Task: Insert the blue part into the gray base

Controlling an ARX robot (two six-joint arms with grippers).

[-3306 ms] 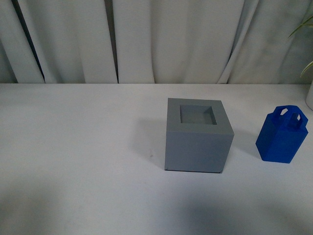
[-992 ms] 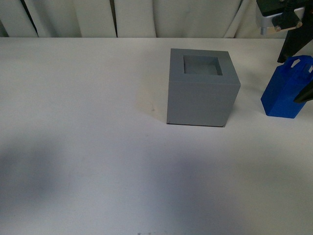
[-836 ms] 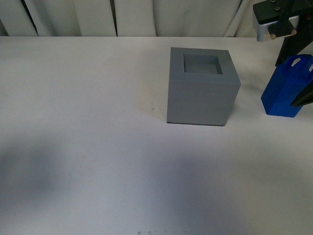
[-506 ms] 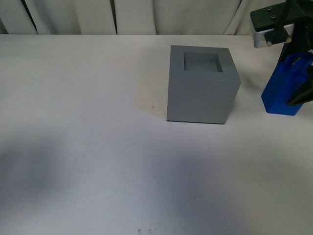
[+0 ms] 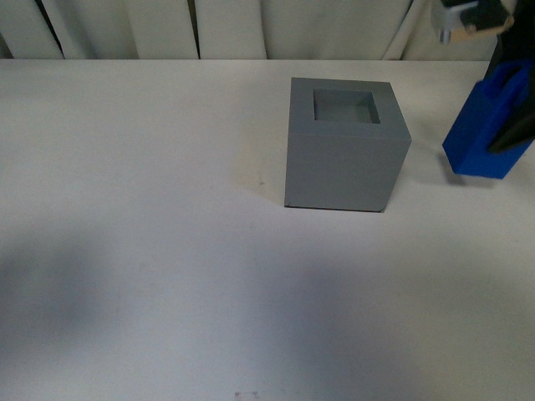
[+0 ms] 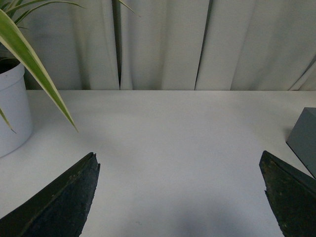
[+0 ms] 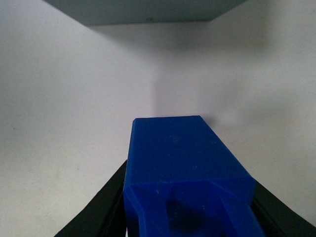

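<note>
The right gripper (image 5: 506, 100) is pinching the blue part (image 5: 485, 138) near its handle end, with its dark fingers (image 7: 101, 210) pressing on two opposite sides. The blue part is being held upright to the right of the gray base (image 5: 347, 146) and apart from it. I cannot tell whether it is touching the table (image 5: 150, 209). The left gripper (image 6: 175, 197) is hovering over the table, spread wide and gripping nothing.

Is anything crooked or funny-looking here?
Nothing really. The blue block is pinched in the right gripper, right of the gray cube; its slant in the front view may be only the camera angle. The cube stands straight, its hole empty. Nothing spilled or broken.
</note>
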